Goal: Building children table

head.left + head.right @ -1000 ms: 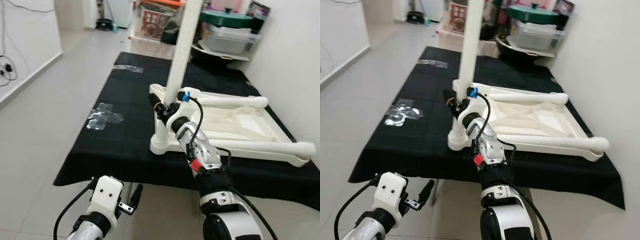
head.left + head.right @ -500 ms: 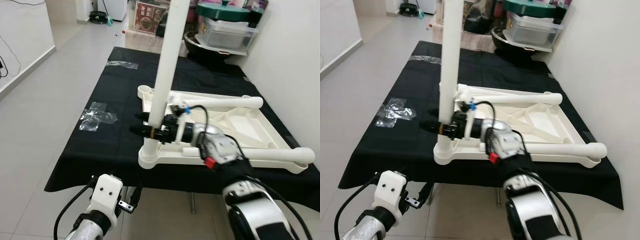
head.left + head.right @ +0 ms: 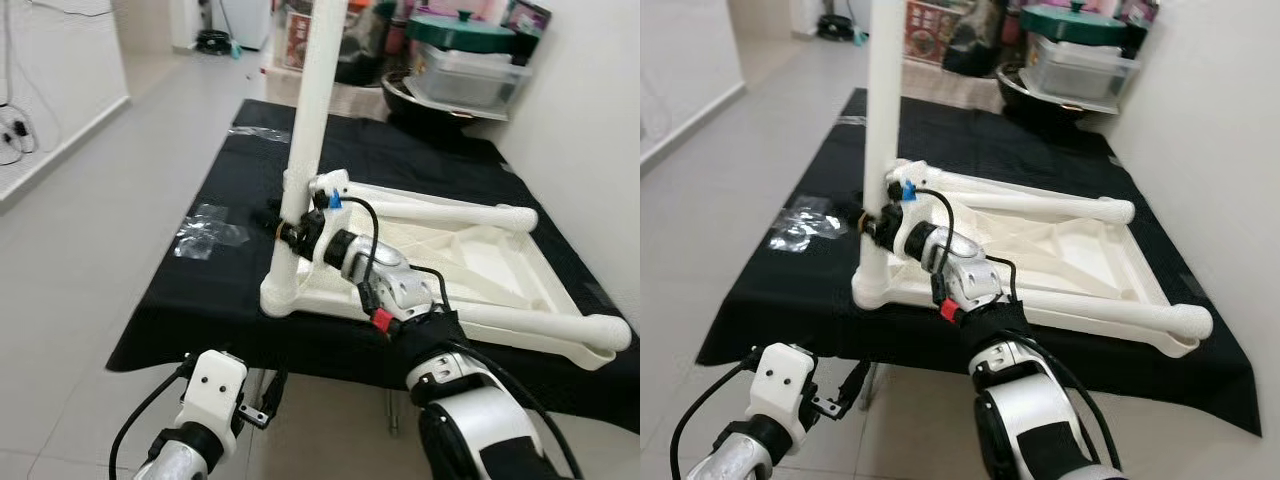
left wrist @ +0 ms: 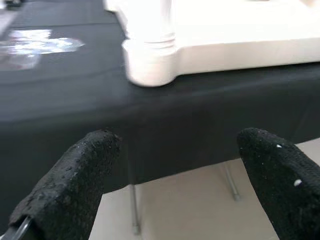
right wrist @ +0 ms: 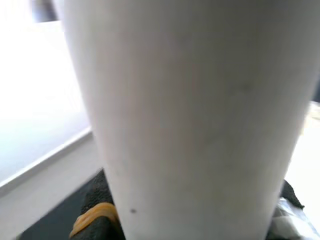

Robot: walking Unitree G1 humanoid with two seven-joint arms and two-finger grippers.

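**Table leg gripped upright at tabletop corner**

The right gripper (image 3: 287,229) clamps the white leg (image 3: 308,110), standing in the near-left corner socket of the upturned white tabletop (image 3: 480,262) on black cloth (image 3: 220,290). The left gripper (image 4: 175,180) hangs spread wide, below. No writing is legible.

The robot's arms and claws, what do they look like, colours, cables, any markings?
The right arm has silver segments, a white rounded shell nearer the body, a black band with a red tag, a black cable looping to a blue connector, and a black claw. The left arm ends in a white block with black cabling; its claw has two rough black fingers.
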